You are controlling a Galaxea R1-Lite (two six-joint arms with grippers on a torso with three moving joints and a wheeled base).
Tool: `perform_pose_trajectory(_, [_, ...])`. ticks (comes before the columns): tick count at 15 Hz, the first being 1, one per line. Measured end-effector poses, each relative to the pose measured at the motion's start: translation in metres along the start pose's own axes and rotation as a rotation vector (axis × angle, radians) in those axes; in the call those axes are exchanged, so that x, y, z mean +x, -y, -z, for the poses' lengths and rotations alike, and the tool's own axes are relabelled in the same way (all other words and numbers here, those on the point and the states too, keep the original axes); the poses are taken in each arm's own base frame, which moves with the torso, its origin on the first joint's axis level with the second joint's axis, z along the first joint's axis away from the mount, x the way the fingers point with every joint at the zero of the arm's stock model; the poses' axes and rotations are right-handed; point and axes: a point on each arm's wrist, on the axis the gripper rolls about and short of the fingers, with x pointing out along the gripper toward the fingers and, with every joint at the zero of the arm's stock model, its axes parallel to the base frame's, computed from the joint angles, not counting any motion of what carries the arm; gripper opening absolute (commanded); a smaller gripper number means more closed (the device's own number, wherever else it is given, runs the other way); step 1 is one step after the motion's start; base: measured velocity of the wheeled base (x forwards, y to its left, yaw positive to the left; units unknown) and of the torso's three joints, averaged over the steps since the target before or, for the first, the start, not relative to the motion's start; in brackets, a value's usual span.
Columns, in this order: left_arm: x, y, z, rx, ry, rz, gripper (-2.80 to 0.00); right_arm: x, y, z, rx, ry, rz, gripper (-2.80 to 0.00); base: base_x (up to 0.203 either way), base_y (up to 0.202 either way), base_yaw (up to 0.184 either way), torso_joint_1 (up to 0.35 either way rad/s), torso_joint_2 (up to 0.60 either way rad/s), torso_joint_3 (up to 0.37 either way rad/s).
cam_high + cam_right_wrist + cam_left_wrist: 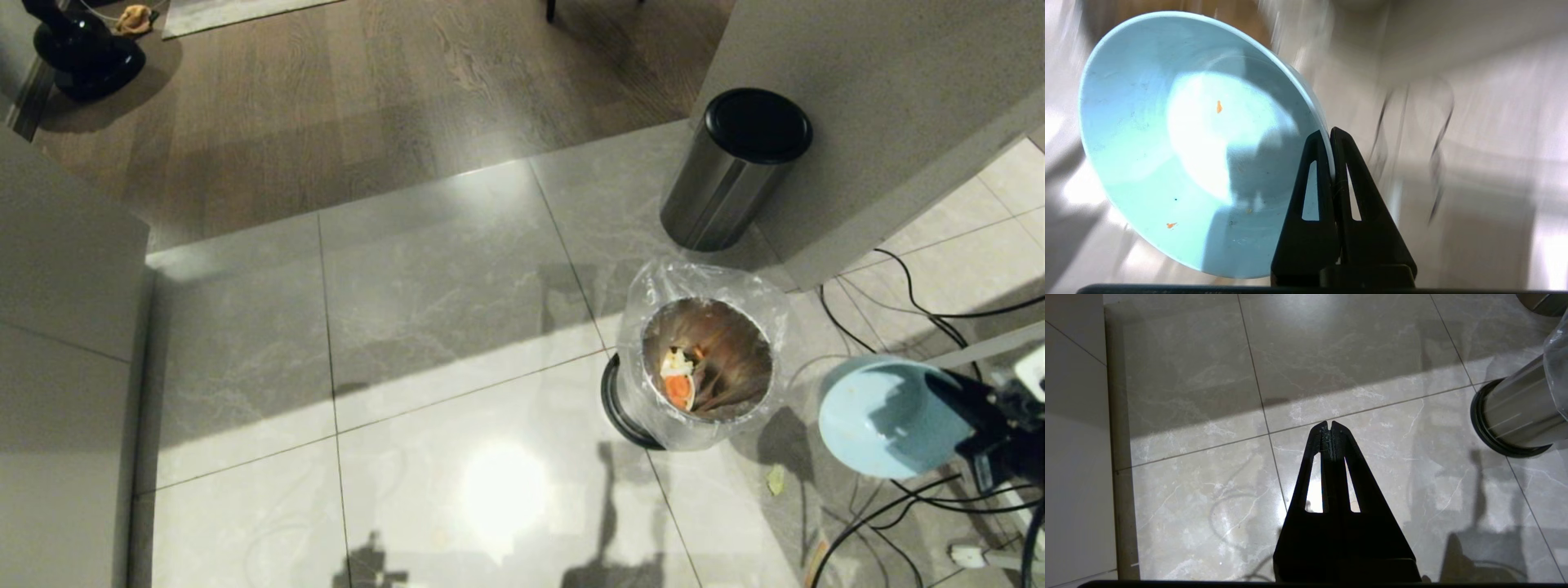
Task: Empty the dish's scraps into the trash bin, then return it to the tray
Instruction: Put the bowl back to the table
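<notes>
Between the right gripper's (1331, 136) closed jaws sits the rim of the dish (1180, 139), emptied beside the trash bin (702, 363) holding the scraps (679, 380). Left gripper (1330, 426) hangs shut, idle. Next comes finding the unseen tray.

Light-blue dish (878, 420) – orange scraps (678, 390) – steel bin (704, 408).

The head camera looked steeply down from above on the tiled floor (457, 343), taking in the trash bin (702, 363) and, at its right edge, the dish (886, 416). The left wrist camera faced down along the left gripper (1329, 425) at the same tiles from nearer, with the bin's base at its edge. The right wrist camera sat close behind the right gripper (1327, 136), the dish filling much of its view.
</notes>
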Motion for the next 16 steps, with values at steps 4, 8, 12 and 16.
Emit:
perform_pose_trajectory(4, [0.0, 0.0, 0.0, 0.0, 0.0, 0.0, -2.8, -0.054, -0.018, 0.013, 0.055, -0.076, 0.005, -2.8, 0.0, 0.0, 0.0, 0.0, 0.0, 0.0])
perform_pose_trajectory(8, [0.0, 0.0, 0.0, 0.0, 0.0, 0.0, -2.8, -0.099, -0.034, 0.024, 0.12, -0.092, 0.009, -2.8, 0.0, 0.0, 0.0, 0.0, 0.0, 0.0])
perform_pose_trajectory(12, [0.0, 0.0, 0.0, 0.0, 0.0, 0.0, -2.8, -0.129, -0.05, 0.038, 0.181, -0.083, 0.02, -2.8, 0.0, 0.0, 0.0, 0.0, 0.0, 0.0])
perform_pose_trajectory(16, [0.0, 0.0, 0.0, 0.0, 0.0, 0.0, -2.8, -0.141, -0.055, 0.041, 0.225, -0.03, 0.067, -2.8, 0.0, 0.0, 0.0, 0.0, 0.0, 0.0])
